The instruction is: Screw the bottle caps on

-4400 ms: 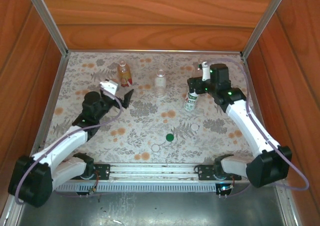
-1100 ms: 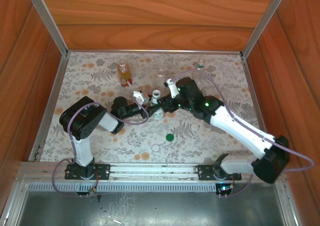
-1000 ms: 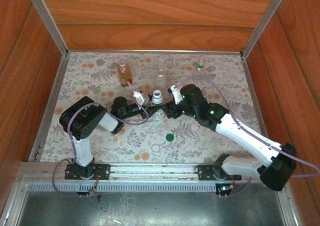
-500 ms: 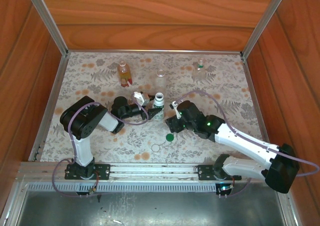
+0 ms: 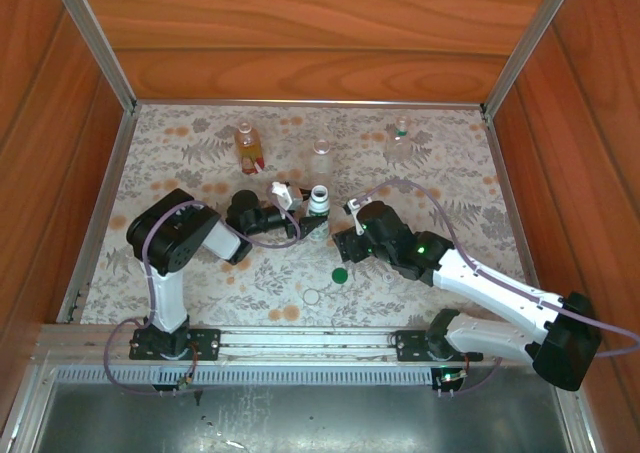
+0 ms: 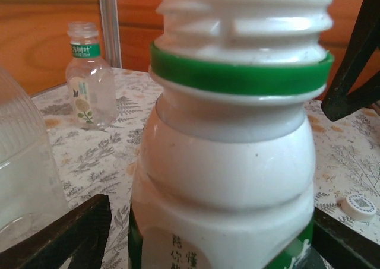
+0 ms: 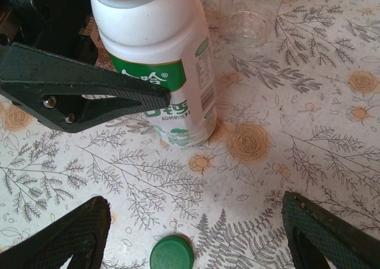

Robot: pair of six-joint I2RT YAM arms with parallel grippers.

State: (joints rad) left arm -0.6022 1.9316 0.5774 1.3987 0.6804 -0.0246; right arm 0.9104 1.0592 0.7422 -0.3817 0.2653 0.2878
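Note:
The white bottle (image 5: 318, 205) with green print stands upright and uncapped at mid-table, its threaded neck (image 6: 243, 19) bare. My left gripper (image 5: 298, 216) is open, its jaws on either side of the bottle (image 7: 160, 61), with a gap showing on one side. The right gripper (image 7: 195, 221) is open well above the mat. The dark green cap (image 7: 171, 252) shows between its fingers, near the frame's lower edge, and nothing is held. In the top view this gripper (image 5: 345, 245) sits right of the bottle, with the green cap (image 5: 339, 274) just in front.
The amber bottle (image 5: 246, 145), a clear bottle (image 5: 321, 156) and a smaller clear bottle (image 5: 400, 141) stand along the back. A white cap (image 6: 359, 205) lies on the mat to the right of the white bottle. A pale cap (image 5: 313, 296) lies near the front. Wooden walls enclose the table.
My right gripper has drawn back from the white bottle toward the near side and come down over the green cap. The left jaws have narrowed around the bottle, which stays upright.

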